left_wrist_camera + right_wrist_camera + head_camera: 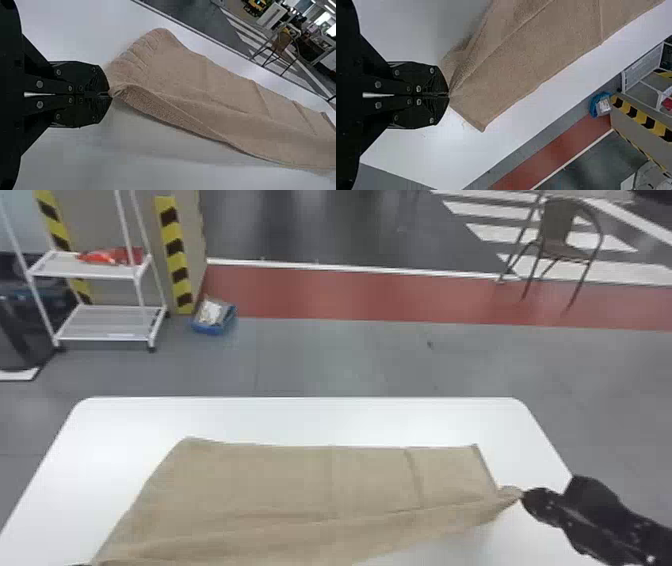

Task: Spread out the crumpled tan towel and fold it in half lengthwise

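Tan fabric towel (280, 480) lies spread wide across the smooth white table (300, 417), far edge flat, near part creased. Black left gripper (80, 564), fingers closed, pinches its near left corner. Black right gripper (524, 495), fingers also closed, pinches its right end, nearer than the far right corner.
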Robot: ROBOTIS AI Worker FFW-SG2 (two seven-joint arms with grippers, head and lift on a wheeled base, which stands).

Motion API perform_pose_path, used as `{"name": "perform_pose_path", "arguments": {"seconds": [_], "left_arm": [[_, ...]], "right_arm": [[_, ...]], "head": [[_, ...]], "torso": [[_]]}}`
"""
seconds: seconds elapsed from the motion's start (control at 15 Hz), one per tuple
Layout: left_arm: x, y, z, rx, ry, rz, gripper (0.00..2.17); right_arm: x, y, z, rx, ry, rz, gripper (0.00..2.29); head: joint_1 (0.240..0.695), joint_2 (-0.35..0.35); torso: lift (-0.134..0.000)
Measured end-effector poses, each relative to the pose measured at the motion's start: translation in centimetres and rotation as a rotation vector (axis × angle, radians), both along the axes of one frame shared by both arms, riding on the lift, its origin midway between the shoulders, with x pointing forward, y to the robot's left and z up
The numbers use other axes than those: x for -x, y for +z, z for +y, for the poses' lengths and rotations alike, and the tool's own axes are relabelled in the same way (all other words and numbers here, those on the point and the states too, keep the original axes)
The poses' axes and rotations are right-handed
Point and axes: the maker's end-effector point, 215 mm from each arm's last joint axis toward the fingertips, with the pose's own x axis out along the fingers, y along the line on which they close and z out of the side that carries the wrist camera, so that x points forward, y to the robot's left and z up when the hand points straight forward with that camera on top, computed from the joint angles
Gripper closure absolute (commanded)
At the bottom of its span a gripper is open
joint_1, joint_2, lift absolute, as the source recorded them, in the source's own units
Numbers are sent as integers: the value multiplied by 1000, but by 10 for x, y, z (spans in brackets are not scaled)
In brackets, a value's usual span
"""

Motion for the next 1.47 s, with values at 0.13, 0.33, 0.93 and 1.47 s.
{"name": "perform_pose_path", "arguments": {"seconds": [0.13, 0.33, 0.93, 1.47], "left_arm": [[-4, 26, 16, -3, 18, -29, 1372], [-13, 67, 39, 8, 42, -78, 1369], [-21, 81, 48, -11, 40, -64, 1366], [-93, 19, 19, -122, 32, 132, 1366]], "right_arm": [[-2, 18, -8, -4, -14, -31, 1669], [-1, 36, -22, -4, -47, -67, 1669], [-10, 43, -40, -18, -104, -81, 1666], [-76, 17, -33, -27, -170, 10, 1666]], "head": [[695, -130], [695, -114], [695, -122], [695, -129]], "torso": [[0], [0], [0], [0]]}}
